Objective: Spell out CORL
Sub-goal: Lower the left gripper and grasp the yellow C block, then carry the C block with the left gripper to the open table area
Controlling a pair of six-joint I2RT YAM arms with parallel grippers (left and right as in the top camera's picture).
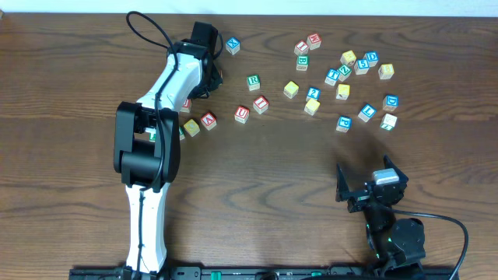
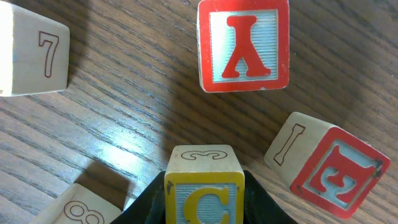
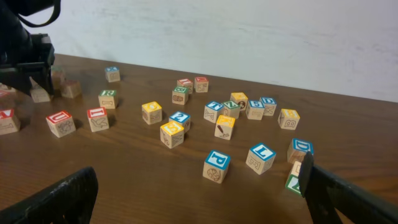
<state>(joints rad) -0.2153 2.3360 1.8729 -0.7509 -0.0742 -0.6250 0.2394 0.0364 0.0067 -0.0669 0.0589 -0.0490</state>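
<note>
Table carries every cube, and we place all items relative to the C cube. Left arm reaches over the C cube and hides it from the overhead view. Right gripper hangs well apart from the C cube, jaws spread wide, holding nothing. Left gripper has one finger against each side of the C cube, and we judge it clamped.

Green R cube and blue L cube lie well apart from the C cube, on its right. We cannot pick out the O. Red E cube sits near the C cube, turned at an angle, and the 8 cube lies just beside it.

Hazards:
- A finger may catch the 8 cube on lift and drag it.
- A shallow or off-centre grip may let the C cube twist or drop among its neighbours.
</note>
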